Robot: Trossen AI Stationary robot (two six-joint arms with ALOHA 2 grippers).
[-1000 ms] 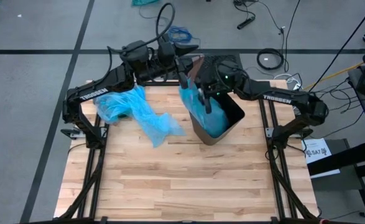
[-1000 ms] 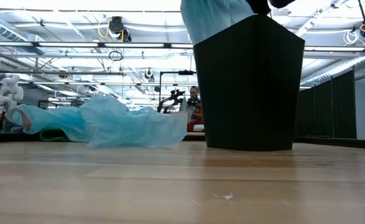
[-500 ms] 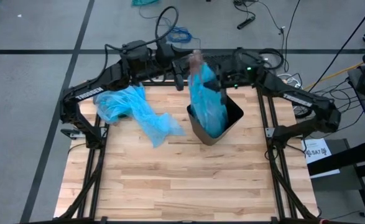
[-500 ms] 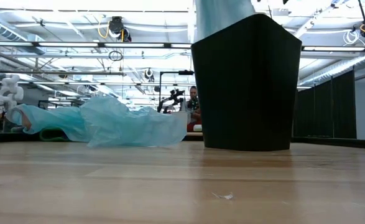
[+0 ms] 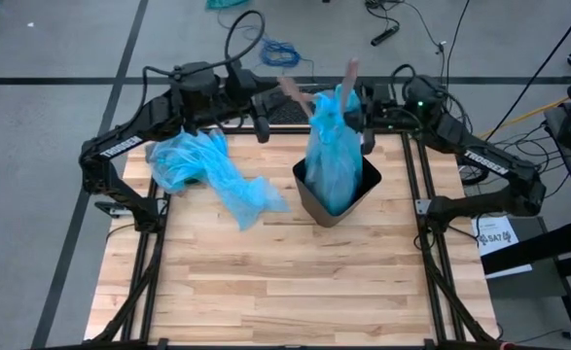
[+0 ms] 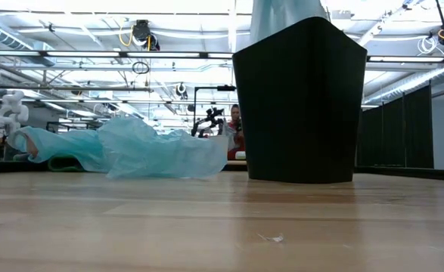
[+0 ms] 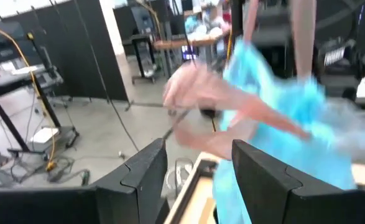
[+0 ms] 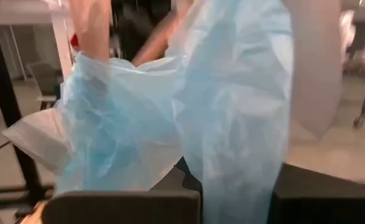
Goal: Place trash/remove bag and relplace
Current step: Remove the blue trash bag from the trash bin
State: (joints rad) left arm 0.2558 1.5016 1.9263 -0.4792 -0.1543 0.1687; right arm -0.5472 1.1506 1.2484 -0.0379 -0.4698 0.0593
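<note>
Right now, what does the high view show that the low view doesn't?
Only the high view: the left gripper and right gripper at the table's far edge, and the pink drawstring straps at the top of the raised blue bag. Only the low view: a person far back in the room. Both: the black bin, the raised blue bag standing up out of it, and a second blue bag lying on the table.

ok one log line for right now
right gripper shut on bag | bag half out of bin | left gripper open, apart from bag | spare bag lying on table
</note>
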